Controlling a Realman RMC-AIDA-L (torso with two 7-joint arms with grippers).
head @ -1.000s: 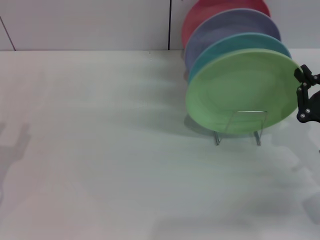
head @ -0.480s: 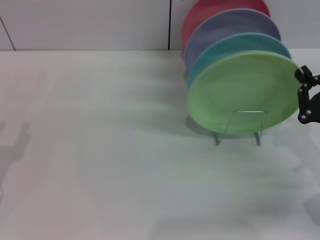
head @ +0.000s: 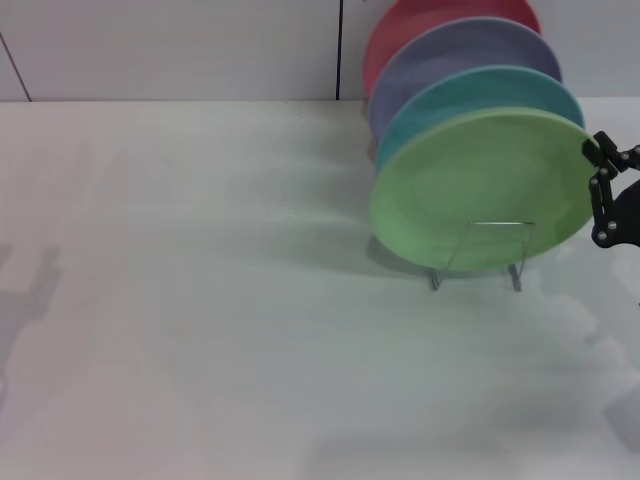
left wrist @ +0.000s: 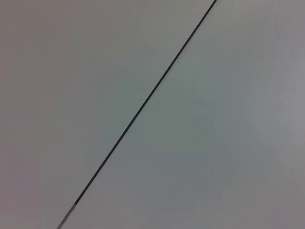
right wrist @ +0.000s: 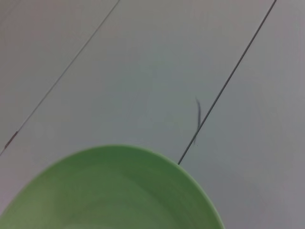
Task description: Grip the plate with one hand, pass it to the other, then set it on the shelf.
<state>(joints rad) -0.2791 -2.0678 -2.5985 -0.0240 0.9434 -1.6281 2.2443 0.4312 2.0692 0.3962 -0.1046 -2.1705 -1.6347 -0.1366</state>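
Note:
The light green plate [head: 470, 190] stands on edge in the front slot of the silver wire shelf [head: 490, 250], leaning back against the other plates. My right gripper [head: 594, 150] is at the plate's right rim at the right edge of the head view. A black finger [head: 592, 147] overlaps the rim, and the gripper appears shut on the plate. The right wrist view shows the plate's [right wrist: 119, 191] rim close up against a pale panelled surface. My left gripper is out of view; its wrist view shows only a pale surface with a dark seam [left wrist: 143, 102].
Behind the green plate, a teal plate [head: 470, 88], a lavender plate [head: 450, 50] and a red plate [head: 410, 20] stand in the same rack. The white table [head: 200, 300] spreads to the left and front. A pale wall [head: 180, 50] rises behind.
The green plate has rocked slightly right and then back left in the rack. The right gripper's upper finger has shifted a little left and slightly down at the rim.

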